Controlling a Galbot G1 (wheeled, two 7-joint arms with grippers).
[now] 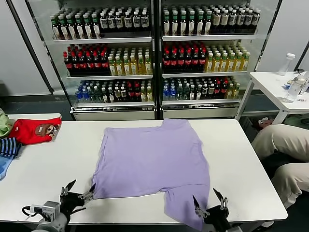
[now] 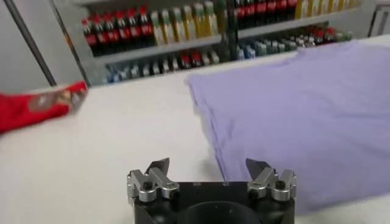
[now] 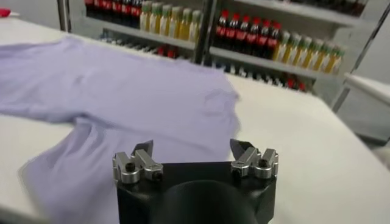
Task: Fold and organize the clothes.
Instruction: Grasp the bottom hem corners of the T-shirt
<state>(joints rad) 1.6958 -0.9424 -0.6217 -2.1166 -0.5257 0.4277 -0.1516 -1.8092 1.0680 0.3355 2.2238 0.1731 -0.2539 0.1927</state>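
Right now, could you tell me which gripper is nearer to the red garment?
Left. The left gripper hovers open at the table's near edge, on the red garment's side. The right gripper is over the lavender T-shirt's near sleeve, farther off.

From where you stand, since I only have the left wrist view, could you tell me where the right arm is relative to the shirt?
Observer: The right gripper hovers at the table's near edge, over the lavender T-shirt where its sleeve hangs toward the edge, fingers open, holding nothing.
Operator: Thank you. Is my left gripper beside the shirt or over it?
Observer: In the head view the left gripper sits just off the shirt's near left corner, over bare table, fingers open.
Operator: Is anything else on the table beyond that red garment?
Observer: Yes, a blue-striped garment lies at the far left edge, next to the red garment.
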